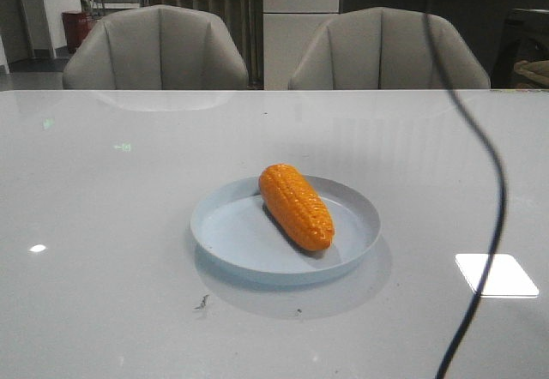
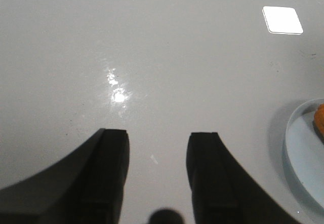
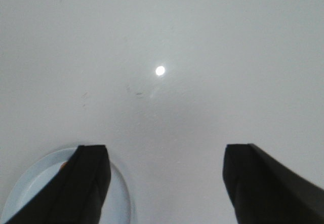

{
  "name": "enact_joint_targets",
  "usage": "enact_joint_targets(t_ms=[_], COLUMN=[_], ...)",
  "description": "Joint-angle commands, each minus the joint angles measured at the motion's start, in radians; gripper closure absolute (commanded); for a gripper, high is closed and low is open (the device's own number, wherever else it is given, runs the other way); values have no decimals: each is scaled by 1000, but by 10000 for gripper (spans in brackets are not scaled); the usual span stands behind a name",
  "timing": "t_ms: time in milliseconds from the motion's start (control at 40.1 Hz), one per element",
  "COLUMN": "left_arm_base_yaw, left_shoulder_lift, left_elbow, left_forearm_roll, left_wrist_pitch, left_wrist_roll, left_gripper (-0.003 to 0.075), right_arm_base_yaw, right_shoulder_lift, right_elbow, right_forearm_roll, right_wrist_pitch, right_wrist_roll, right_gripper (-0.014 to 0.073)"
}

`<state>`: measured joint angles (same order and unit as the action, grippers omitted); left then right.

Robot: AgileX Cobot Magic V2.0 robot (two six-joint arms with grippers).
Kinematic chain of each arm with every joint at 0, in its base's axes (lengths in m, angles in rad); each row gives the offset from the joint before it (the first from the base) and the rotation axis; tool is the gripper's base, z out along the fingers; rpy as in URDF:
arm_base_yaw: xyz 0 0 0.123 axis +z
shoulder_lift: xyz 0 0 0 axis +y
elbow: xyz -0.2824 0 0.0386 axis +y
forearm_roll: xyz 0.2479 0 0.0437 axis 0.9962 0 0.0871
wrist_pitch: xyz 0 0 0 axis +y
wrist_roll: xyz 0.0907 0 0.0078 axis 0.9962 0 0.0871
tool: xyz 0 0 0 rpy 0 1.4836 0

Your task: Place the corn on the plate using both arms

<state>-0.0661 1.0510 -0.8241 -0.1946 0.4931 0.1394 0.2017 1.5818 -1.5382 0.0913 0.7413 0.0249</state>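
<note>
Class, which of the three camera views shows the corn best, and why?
The front view: the whole corn lies unobstructed on the plate. The left wrist view catches only an orange sliver at the frame edge. The right wrist view shows a tiny orange bit beside one finger.

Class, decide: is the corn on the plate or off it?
On it. The corn lies on its side inside the plate, slanted across it, with neither gripper touching it.
</note>
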Motion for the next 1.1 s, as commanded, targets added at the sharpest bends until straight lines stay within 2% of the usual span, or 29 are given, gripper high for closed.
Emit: enact_joint_targets(t_ms=[0, 100, 299, 474, 598, 848, 923, 1072], left_arm_base_yaw=[1, 1, 1, 1, 1, 1, 1, 1], left_shoulder_lift=[-19, -19, -19, -19, -19, -19, -19, -19], left_elbow=[-27, -27, -27, -27, -27, -27, -27, -27], left_forearm_roll=[-15, -15, -4, 0, 0, 0, 0, 0], left_wrist_pitch=[-71, -71, -71, -71, -73, -76, -76, -76], left_wrist_roll=[-2, -2, -2, -2, -2, -2, -2, -2], left_gripper=[363, 363, 363, 363, 363, 369, 395, 497], right_arm_base_yaw=[-77, -153, -253, -277, -277, -277, -277, -277], right_shoulder_lift=[-142, -229, -408, -534, -601, -646, -644, -643], right_elbow=[-20, 31, 250, 493, 609, 660, 660, 660], right_forearm_roll=[13, 13, 13, 13, 13, 13, 21, 21], right_wrist_pitch=[11, 41, 17, -47, -70, -60, -59, -34], right_wrist_roll=[-45, -63, -119, -126, -126, -125, -125, -125], right_gripper=[18, 18, 18, 18, 18, 18, 18, 18])
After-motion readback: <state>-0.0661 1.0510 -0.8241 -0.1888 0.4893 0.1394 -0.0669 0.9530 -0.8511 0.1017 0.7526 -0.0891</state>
